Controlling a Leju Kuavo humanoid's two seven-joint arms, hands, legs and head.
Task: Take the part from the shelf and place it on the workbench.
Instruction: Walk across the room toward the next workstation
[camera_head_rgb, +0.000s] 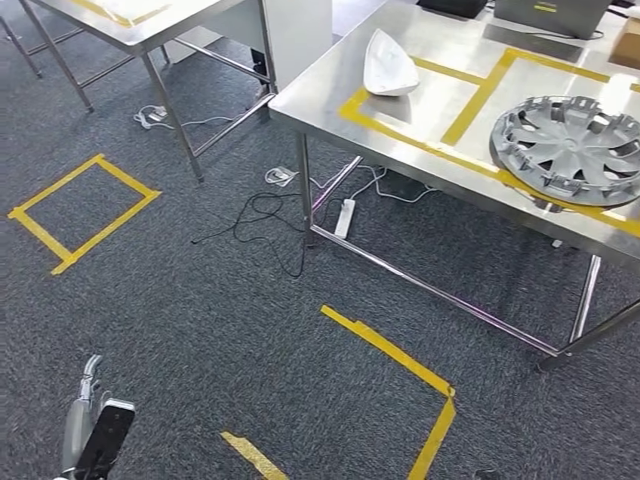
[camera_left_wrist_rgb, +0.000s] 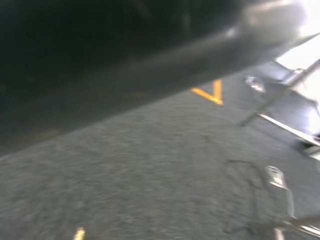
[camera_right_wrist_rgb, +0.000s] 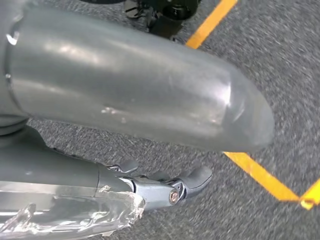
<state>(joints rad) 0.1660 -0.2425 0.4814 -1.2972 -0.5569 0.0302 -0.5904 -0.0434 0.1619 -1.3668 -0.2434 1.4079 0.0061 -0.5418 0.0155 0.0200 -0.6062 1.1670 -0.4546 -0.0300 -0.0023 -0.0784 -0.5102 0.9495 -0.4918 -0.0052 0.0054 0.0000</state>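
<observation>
A white curved part (camera_head_rgb: 389, 65) lies on the steel workbench (camera_head_rgb: 332, 90), inside a yellow-taped square near its left corner. A silver wheel cover (camera_head_rgb: 570, 148) lies in the taped square to its right. My left hand (camera_head_rgb: 89, 385) hangs low at the bottom left over the carpet, its fingers loose and holding nothing. In the right wrist view my right hand (camera_right_wrist_rgb: 158, 150) hangs above the carpet with its thick thumb (camera_right_wrist_rgb: 132, 82) and fingers (camera_right_wrist_rgb: 188, 182) stretched out apart, nothing between them. The left wrist view is blurred and half covered by a dark shape.
Grey carpet carries yellow tape marks: a square (camera_head_rgb: 83, 210) at the left and a corner outline (camera_head_rgb: 400, 370) in front of me. Cables and a power strip (camera_head_rgb: 344, 217) lie under the workbench. A second steel table (camera_head_rgb: 143, 30) stands at the far left.
</observation>
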